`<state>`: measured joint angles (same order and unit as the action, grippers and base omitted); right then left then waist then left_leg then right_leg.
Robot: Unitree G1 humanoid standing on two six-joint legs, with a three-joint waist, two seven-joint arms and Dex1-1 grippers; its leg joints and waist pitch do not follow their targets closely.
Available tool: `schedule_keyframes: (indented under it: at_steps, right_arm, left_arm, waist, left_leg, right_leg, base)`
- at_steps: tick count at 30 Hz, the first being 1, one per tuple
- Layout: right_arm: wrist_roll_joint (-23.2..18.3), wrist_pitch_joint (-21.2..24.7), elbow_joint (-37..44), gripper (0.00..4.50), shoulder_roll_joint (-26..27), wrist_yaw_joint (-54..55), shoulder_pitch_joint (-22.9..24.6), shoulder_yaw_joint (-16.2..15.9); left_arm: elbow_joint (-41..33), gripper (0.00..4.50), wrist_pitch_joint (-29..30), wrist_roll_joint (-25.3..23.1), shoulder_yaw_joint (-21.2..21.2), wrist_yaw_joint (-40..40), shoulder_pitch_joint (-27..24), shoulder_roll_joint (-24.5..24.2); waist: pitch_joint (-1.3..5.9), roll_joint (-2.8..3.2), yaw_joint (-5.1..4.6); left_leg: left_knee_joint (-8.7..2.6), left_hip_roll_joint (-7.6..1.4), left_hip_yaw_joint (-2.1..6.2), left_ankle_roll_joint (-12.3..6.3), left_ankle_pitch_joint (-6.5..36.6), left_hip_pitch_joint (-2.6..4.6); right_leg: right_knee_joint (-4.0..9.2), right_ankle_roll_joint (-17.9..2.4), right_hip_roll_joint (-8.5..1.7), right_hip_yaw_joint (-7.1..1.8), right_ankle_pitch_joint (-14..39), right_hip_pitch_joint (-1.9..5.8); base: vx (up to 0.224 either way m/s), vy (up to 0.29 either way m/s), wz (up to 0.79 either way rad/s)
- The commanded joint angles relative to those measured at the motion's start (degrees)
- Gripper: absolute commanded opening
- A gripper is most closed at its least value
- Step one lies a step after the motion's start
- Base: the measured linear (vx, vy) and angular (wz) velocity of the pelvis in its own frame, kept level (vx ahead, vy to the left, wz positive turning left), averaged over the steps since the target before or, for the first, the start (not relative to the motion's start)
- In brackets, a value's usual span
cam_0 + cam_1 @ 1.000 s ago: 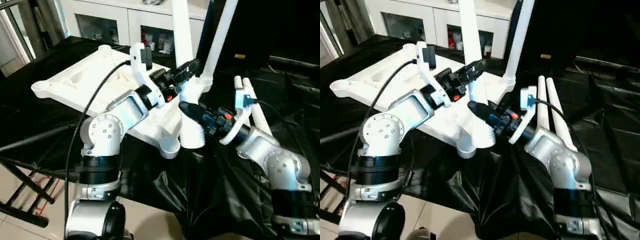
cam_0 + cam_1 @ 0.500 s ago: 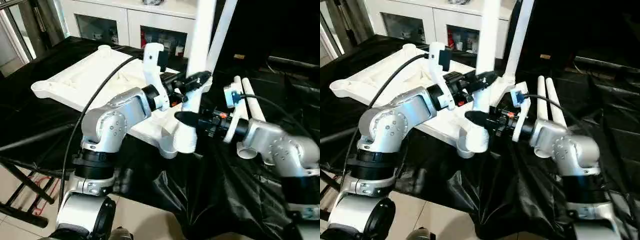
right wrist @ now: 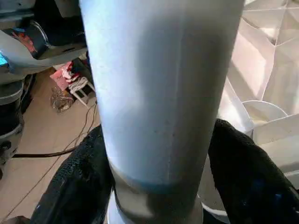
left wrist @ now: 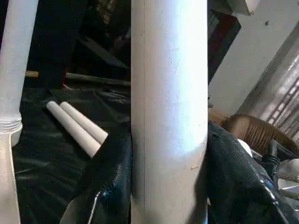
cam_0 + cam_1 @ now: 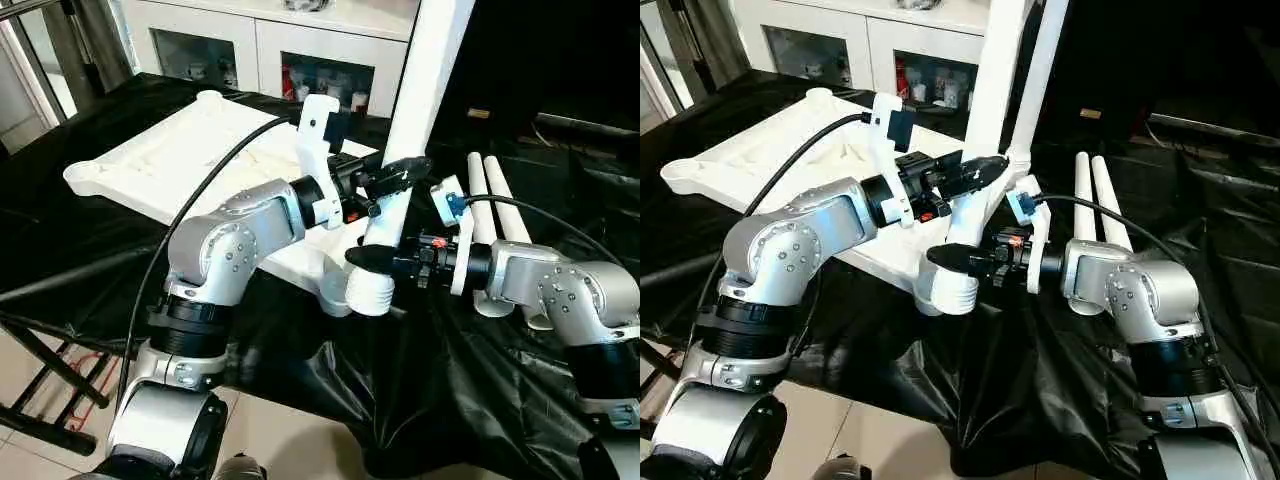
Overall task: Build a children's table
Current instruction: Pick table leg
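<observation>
Both end effectors pinch the same leg (image 5: pixel 405 150): the left end effector (image 5: pixel 392 180) higher on the tube, the right end effector (image 5: pixel 372 258) low down, just above the ribbed base. In each wrist view the black fingers (image 4: pixel 112 177) sit against either side of the tube. That leg stands nearly upright, its base at the near corner socket (image 5: pixel 350 290) of the tabletop (image 5: pixel 170 160), which lies underside up on the black-draped worktop (image 5: pixel 80 250). Whether the base is fully seated in the socket I cannot tell.

Risks, as I judge them: the corner lies near the worktop edge, so a hard downward push could tip or slide the tabletop. If the two grips pull out of line with each other, the leg may jam crooked in the socket, or slip through smooth plastic under the fingers. Letting go before it is seated could let the tall leg topple.

A second leg (image 5: pixel 1040 80) stands already fitted at the corner behind, close beside the held one, so swinging the tube that way would knock it. Two spare legs (image 5: pixel 490 200) lie side by side on the worktop just beyond the right forearm, within reach of an elbow sweep. Cables (image 5: pixel 200 190) loop over the left arm above the tabletop. White cabinets (image 5: pixel 260 50) stand behind, well apart.
</observation>
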<state>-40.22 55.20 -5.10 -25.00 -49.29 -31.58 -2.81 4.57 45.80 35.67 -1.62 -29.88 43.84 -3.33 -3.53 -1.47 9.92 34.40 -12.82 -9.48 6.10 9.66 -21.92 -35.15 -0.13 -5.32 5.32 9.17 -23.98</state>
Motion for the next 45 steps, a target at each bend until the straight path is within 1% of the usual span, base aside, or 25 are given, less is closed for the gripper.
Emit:
schedule_keyframes:
  at_steps: [1,2,6,8,11,13,19,20,21,23,25,27,30,33,34,35,37,38,39,40,41,42,43,44,45]
  right_arm:
    - [0.89,0.71,-1.01,3.00,-0.72,0.42,-0.69,-0.01]
    - [0.72,0.82,-1.07,2.72,-0.68,0.45,-0.66,0.17]
    - [0.56,1.17,-1.23,2.60,-0.37,0.78,-0.57,0.75]
    - [0.50,1.29,-1.19,2.23,-0.30,0.80,-0.50,0.93]
    - [0.42,1.21,-1.14,2.19,-0.13,0.93,-0.21,1.23]
    - [0.51,0.94,-1.26,1.96,-0.02,1.01,-0.05,1.30]
    - [0.59,0.58,-1.19,1.93,0.27,1.28,0.10,1.47]
    - [0.60,0.31,-1.17,1.93,0.43,1.38,0.21,1.60]
    - [0.59,0.25,-1.17,1.93,0.46,1.41,0.23,1.64]
    - [0.64,-0.08,-1.08,1.93,0.70,1.68,0.44,1.76]
    - [0.28,-0.34,-0.90,1.92,1.32,2.26,0.68,2.44]
    - [-0.16,-0.73,-0.74,1.91,1.98,2.88,0.87,3.31]
    - [-0.52,-1.13,-0.78,1.91,2.57,3.44,0.98,4.12]
    - [-1.80,-3.93,-2.13,1.91,5.28,5.98,0.73,8.04]
    - [-1.80,-3.93,-2.13,1.91,5.28,5.98,0.73,8.04]
    - [-2.10,-5.29,-2.89,1.91,6.42,7.63,0.46,9.76]
    - [-1.79,-7.39,-3.73,1.91,7.81,10.21,0.14,11.92]
    - [-1.22,-8.45,-4.20,1.91,8.25,11.79,0.07,12.74]
    - [-0.42,-9.76,-4.21,1.91,8.37,12.97,0.37,13.33]
    - [0.43,-10.76,-4.14,1.91,8.32,13.92,0.67,13.59]
    - [0.43,-10.76,-4.14,1.91,8.32,13.92,0.67,13.59]
    - [1.36,-11.42,-3.95,1.91,8.08,14.31,1.01,13.30]
    - [4.03,-12.89,-3.56,1.91,7.40,15.79,1.93,12.46]
    - [4.20,-12.97,-3.55,1.91,7.36,15.87,1.98,12.39]
    - [7.36,-14.10,-3.43,1.91,6.59,17.41,2.99,11.10]
  left_arm:
    - [-0.82,1.85,-1.00,0.15,-0.63,-1.41,2.32,0.33]
    - [-0.84,1.85,-0.99,0.13,-0.63,-1.47,2.28,0.39]
    - [-0.77,1.85,-1.03,0.08,-0.51,-1.80,2.21,0.38]
    - [-0.67,1.85,-1.10,0.07,-0.45,-1.90,2.20,0.37]
    - [-0.56,1.85,-1.26,0.05,-0.41,-1.89,2.11,0.48]
    - [-0.57,1.84,-1.29,0.00,-0.40,-1.71,2.01,0.60]
    - [-0.36,1.84,-2.57,-1.11,-0.97,-2.23,1.90,0.26]
    - [0.48,2.19,-2.97,-2.21,-0.90,-0.89,2.06,0.42]
    - [0.72,2.40,-3.04,-2.32,-0.76,-0.61,2.11,0.52]
    - [1.26,2.57,-2.25,-1.40,0.16,-0.45,2.08,0.72]
    - [1.15,2.67,-2.43,-0.28,1.68,0.32,1.85,1.42]
    - [1.71,2.96,-3.86,-0.30,3.31,2.49,1.83,2.43]
    - [2.63,3.05,-3.96,0.49,5.40,5.05,1.96,3.59]
    - [4.16,3.08,-5.36,7.30,13.43,10.06,0.95,8.19]
    - [4.16,3.08,-5.36,7.30,13.43,10.06,0.95,8.19]
    - [4.18,3.08,-7.32,9.69,16.05,11.19,0.81,9.42]
    - [4.20,3.08,-9.83,11.80,19.28,12.52,1.17,10.33]
    - [4.14,3.08,-10.81,10.86,19.43,12.21,1.20,9.64]
    - [4.07,3.08,-10.97,7.13,17.16,10.46,0.85,7.21]
    - [4.07,3.08,-10.86,3.34,14.45,8.87,0.44,4.80]
    - [4.07,3.08,-10.86,3.34,14.45,8.87,0.44,4.80]
    - [4.02,3.08,-11.36,-0.31,11.25,7.46,-0.04,2.56]
    - [3.92,3.08,-11.92,-9.49,1.56,3.36,-1.29,-4.07]
    - [3.92,3.08,-11.95,-9.92,1.05,3.17,-1.35,-4.42]
    - [4.08,3.08,-13.36,-18.10,-8.49,-0.23,-2.39,-10.92]
  waist:
    - [4.87,-0.93,0.18]
    - [4.88,-0.92,0.17]
    - [4.85,-0.91,0.13]
    - [4.87,-0.79,0.13]
    - [4.88,-0.86,0.14]
    - [4.90,-0.86,0.13]
    - [4.90,-0.83,0.15]
    - [4.94,-0.68,0.17]
    - [4.96,-0.76,0.11]
    - [4.95,-0.73,0.15]
    - [4.94,-0.68,0.11]
    - [4.94,-0.73,0.11]
    - [4.99,-0.77,0.18]
    - [4.90,-0.90,0.19]
    - [4.98,-0.86,0.25]
    - [4.99,-0.97,0.21]
    - [5.01,-0.87,0.22]
    - [5.01,-1.17,0.05]
    - [4.96,-1.18,0.08]
    - [5.00,-0.96,0.04]
    - [4.97,-0.76,-0.08]
    - [4.93,-0.72,-0.15]
    - [4.99,-0.72,-0.12]
    - [4.94,-0.50,0.08]
    - [4.88,-0.35,-0.06]
  left_leg:
    - [-3.48,0.17,-0.68,0.46,5.71,0.29]
    - [-3.48,0.18,-0.69,0.46,5.79,0.29]
    - [-3.48,0.21,-0.69,0.39,6.05,0.30]
    - [-3.51,0.16,-0.65,0.50,6.14,0.34]
    - [-3.50,0.17,-0.66,0.55,6.30,0.32]
    - [-3.50,0.17,-0.64,0.61,6.17,0.30]
    - [-3.50,0.16,-0.62,0.58,6.37,0.30]
    - [-3.50,0.14,-0.59,0.57,6.26,0.33]
    - [-3.46,0.16,-0.62,0.54,6.02,0.29]
    - [-3.45,0.21,-0.63,0.65,6.14,0.27]
    - [-3.45,0.18,-0.65,0.71,6.23,0.32]
    - [-3.42,0.15,-0.66,0.62,6.43,0.28]
    - [-3.40,0.21,-0.60,0.60,6.82,0.36]
    - [-3.31,0.36,-0.71,0.45,7.21,0.14]
    - [-3.22,0.39,-0.72,0.42,7.16,0.12]
    - [-3.20,0.35,-0.73,0.24,6.95,0.15]
    - [-3.29,0.33,-0.68,0.19,6.86,0.18]
    - [-3.38,0.34,-0.65,0.18,6.94,0.18]
    - [-3.49,0.30,-0.65,0.10,6.83,0.36]
    - [-3.56,0.24,-0.62,0.23,6.77,0.44]
    - [-3.67,0.16,-0.59,0.32,6.44,0.58]
    - [-3.67,0.19,-0.57,0.56,6.18,0.46]
    - [-3.89,-0.04,-0.42,0.61,6.00,0.72]
    - [-3.99,-0.04,-0.22,0.72,6.13,0.82]
    - [-3.96,-0.01,-0.44,1.31,6.54,1.05]
  right_leg:
    - [3.58,-7.55,-2.55,-2.32,11.79,4.04]
    - [3.59,-7.54,-2.54,-2.31,11.81,4.04]
    - [3.66,-7.40,-2.49,-2.30,12.09,4.02]
    - [3.67,-7.36,-2.52,-2.28,12.31,4.01]
    - [3.72,-7.11,-2.51,-2.29,12.63,4.00]
    - [3.66,-7.31,-2.52,-2.28,12.22,4.02]
    - [3.71,-7.30,-2.54,-2.27,12.39,4.02]
    - [3.67,-7.26,-2.53,-2.28,12.09,4.01]
    - [3.59,-7.36,-2.49,-2.29,11.51,4.03]
    - [3.61,-7.54,-2.51,-2.27,11.53,4.07]
    - [3.59,-7.83,-2.53,-2.30,11.40,4.01]
    - [3.57,-8.30,-2.55,-2.30,11.16,4.05]
    - [3.66,-8.16,-2.53,-2.20,11.60,4.10]
    - [3.83,-8.64,-2.72,-2.16,12.42,4.11]
    - [3.76,-8.85,-2.75,-2.13,12.51,4.14]
    - [3.79,-9.05,-2.61,-2.15,12.12,4.05]
    - [3.83,-9.04,-2.61,-2.09,12.16,3.99]
    - [3.82,-8.29,-2.46,-2.02,12.61,4.05]
    - [4.06,-7.28,-2.48,-2.04,13.42,3.88]
    - [3.92,-6.59,-2.43,-2.07,13.64,3.82]
    - [3.94,-5.22,-2.30,-2.14,13.80,3.64]
    - [3.80,-4.98,-2.34,-2.15,13.22,3.81]
    - [3.82,-3.69,-2.38,-2.18,13.72,3.58]
    - [3.89,-2.90,-2.35,-2.13,14.49,3.37]
    - [3.84,-2.41,-2.30,-2.36,14.27,3.19]
  base:
    - [0.000,0.000,0.00]
    - [0.000,0.000,0.00]
    - [0.000,0.000,0.00]
    - [0.000,0.000,0.00]
    - [0.000,0.000,0.00]
    - [0.000,0.000,0.00]
    - [0.000,0.000,0.00]
    - [0.000,0.000,0.00]
    - [0.000,0.000,0.00]
    - [0.000,0.000,0.00]
    - [0.000,0.000,0.00]
    - [0.000,0.000,0.00]
    - [0.000,0.000,0.00]
    - [0.000,0.000,0.00]
    - [0.000,0.000,0.00]
    - [0.000,0.000,0.00]
    - [0.000,0.000,0.00]
    - [0.000,0.000,0.00]
    - [0.000,0.000,0.00]
    - [0.000,0.000,0.00]
    - [0.000,0.000,0.00]
    - [0.000,0.000,0.00]
    - [0.000,0.000,0.00]
    - [0.000,0.000,0.00]
    - [0.000,0.000,0.00]
